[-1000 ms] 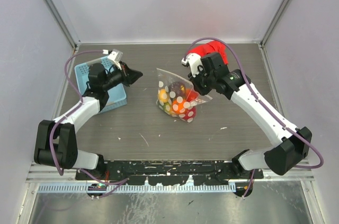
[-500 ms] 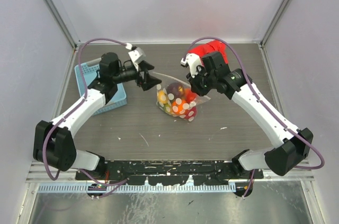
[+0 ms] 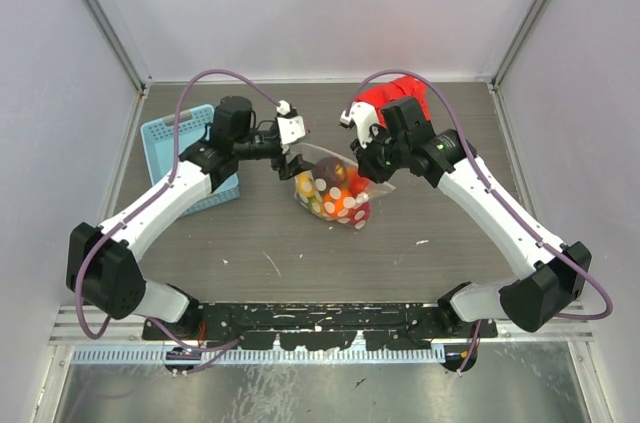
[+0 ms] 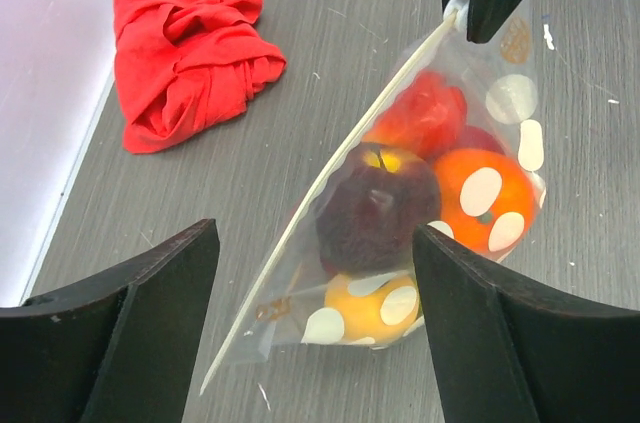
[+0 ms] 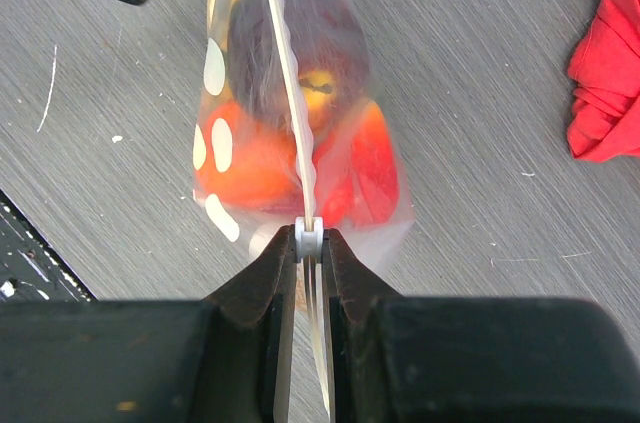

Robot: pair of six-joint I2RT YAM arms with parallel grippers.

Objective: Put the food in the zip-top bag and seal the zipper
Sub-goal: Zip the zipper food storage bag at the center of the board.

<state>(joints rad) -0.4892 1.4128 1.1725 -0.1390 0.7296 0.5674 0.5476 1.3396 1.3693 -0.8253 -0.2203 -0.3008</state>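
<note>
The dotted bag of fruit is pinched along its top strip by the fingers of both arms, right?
Not both. Only the right fingers pinch the zipper of the bag. The left wrist view shows the left fingers open, one on either side of it.

**Left arm swings off the basket and onto the bag**

A second ago my left arm hung over the blue basket [image 3: 170,129] at the bench's 9 o'clock side. Since then it has reached across toward the middle, and the wrist has rolled over on the way. The left fingers [image 3: 284,159] have come in at the zip-top bag's [image 3: 336,195] 10 o'clock corner, spread wide to either side of the zipper [image 4: 337,193]. The bag's far flap, which lay spread flat toward 11 o'clock, has drawn in and the bag looks narrower.
</note>
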